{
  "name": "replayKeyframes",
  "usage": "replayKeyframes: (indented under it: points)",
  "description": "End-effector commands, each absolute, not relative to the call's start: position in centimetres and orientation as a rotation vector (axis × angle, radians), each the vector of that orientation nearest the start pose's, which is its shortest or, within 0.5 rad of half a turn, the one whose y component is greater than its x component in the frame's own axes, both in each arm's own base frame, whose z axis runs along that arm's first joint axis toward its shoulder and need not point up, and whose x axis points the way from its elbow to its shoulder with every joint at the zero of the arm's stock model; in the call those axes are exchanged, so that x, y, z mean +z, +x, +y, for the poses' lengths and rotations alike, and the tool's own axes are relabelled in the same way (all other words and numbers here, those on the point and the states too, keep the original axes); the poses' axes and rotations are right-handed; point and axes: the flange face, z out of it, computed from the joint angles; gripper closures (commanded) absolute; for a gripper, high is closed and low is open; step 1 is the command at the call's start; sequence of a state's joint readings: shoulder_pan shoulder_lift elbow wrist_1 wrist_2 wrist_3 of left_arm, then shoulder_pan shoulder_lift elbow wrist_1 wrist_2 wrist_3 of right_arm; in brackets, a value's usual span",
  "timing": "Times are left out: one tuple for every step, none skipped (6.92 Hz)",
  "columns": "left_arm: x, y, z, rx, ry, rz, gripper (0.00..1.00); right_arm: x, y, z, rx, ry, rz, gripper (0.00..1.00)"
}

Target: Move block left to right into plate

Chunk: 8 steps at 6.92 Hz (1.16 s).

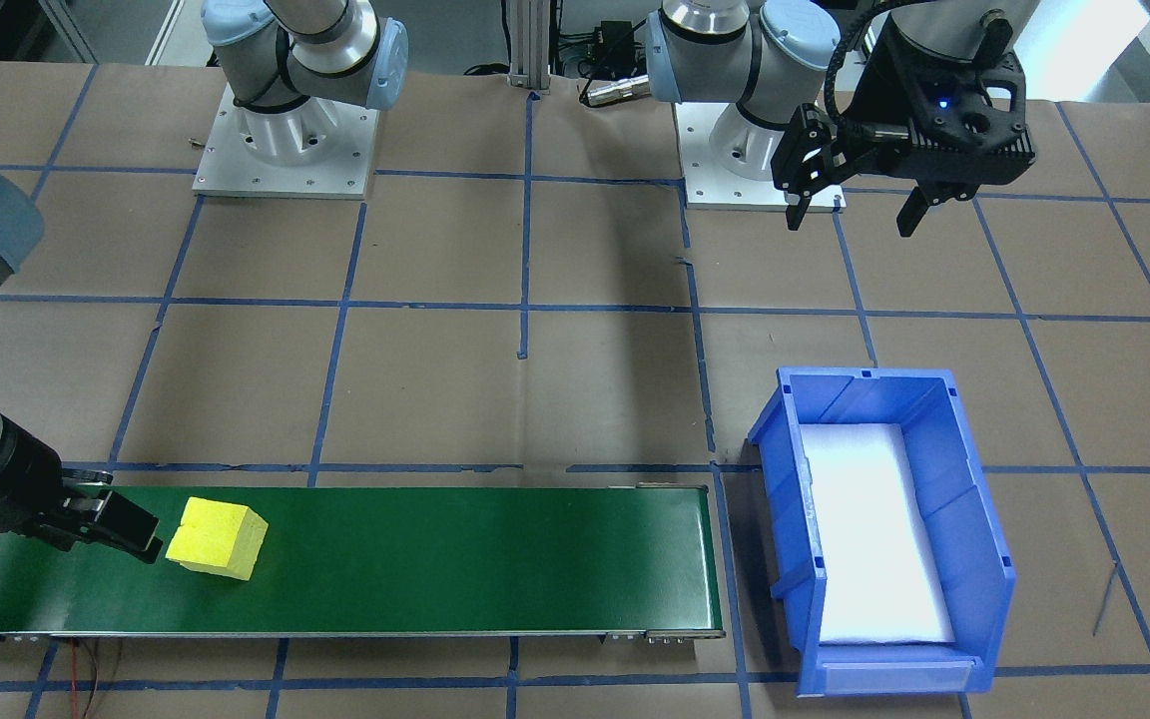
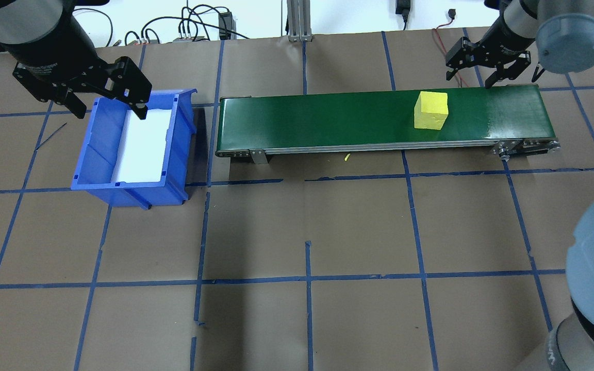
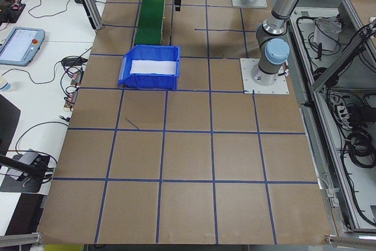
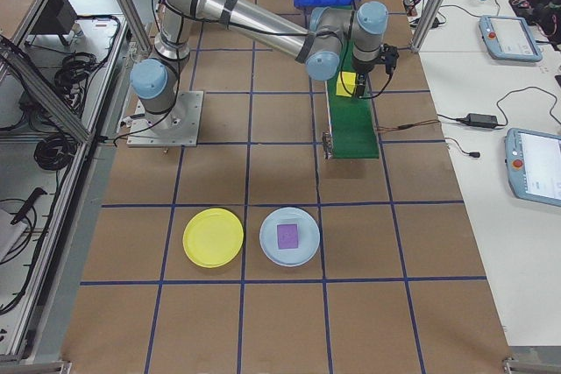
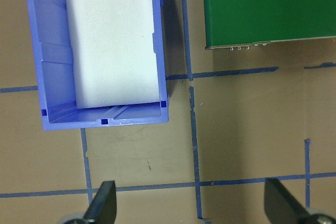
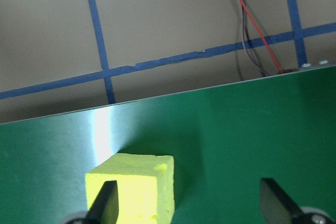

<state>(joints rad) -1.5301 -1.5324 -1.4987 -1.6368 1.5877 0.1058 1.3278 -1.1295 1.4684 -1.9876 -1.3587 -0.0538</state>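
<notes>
Although the yellow plate sits nearest the camera in the right-side view, resting bare on the brown surface just beside a pale blue plate that carries a purple square, nothing has reached it yet. Farther along that view, the green conveyor belt runs lengthwise toward the blue bin, and the yellow block stands on the belt near its end on the robot's right. The right claw hovers at the belt's far edge, just beside the block and apart from it, its jaws spread wide and holding nothing. From its wrist camera the block lies low in the frame under the left-hand finger rather than centred between the two, so the claw probably needs to shift sideways toward the block before it can close. The block looks roughly cubic, so no long axis dictates the grip. The right arm is clearly the nearer one. The left claw hangs well apart at the opposite end, above the bin's rim, also spread wide and empty. The plate lies well away from the belt on the right arm's side, so the carry looks likely to fall to that arm.
</notes>
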Motion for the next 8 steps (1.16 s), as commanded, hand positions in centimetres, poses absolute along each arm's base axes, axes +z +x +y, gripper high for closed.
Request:
replayKeyframes:
  points:
    - [53.5,-11.1,-48.3,-0.067,0.098,3.119,0.00,30.9,-0.3,-67.7,-0.124,0.255,2.882,0.06]
    - [53.5,-11.1,-48.3,-0.067,0.098,3.119,0.00,29.2,-0.2,-66.9,-0.076,0.250,2.885,0.06]
    - [53.5,-11.1,-48.3,-0.067,0.098,3.119,0.00,28.2,-0.1,-66.5,-0.044,0.248,2.890,0.06]
    - [53.5,-11.1,-48.3,-0.067,0.098,3.119,0.00,27.0,-0.3,-66.7,-0.016,0.249,2.895,0.06]
    - [53.5,-11.2,-48.3,-0.067,0.100,3.119,0.00,25.9,-0.7,-66.7,0.012,0.234,2.930,0.07]
    - [53.6,-11.0,-48.3,-0.070,0.095,3.121,0.00,25.6,-1.2,-66.6,0.028,0.223,2.979,0.17]
    - [53.5,-11.2,-48.3,-0.067,0.100,3.119,0.00,25.7,-1.4,-66.7,0.029,0.223,2.999,0.40]
    - [53.6,-11.1,-48.3,-0.070,0.098,3.119,0.00,26.3,-1.9,-66.8,0.011,0.198,3.028,0.52]
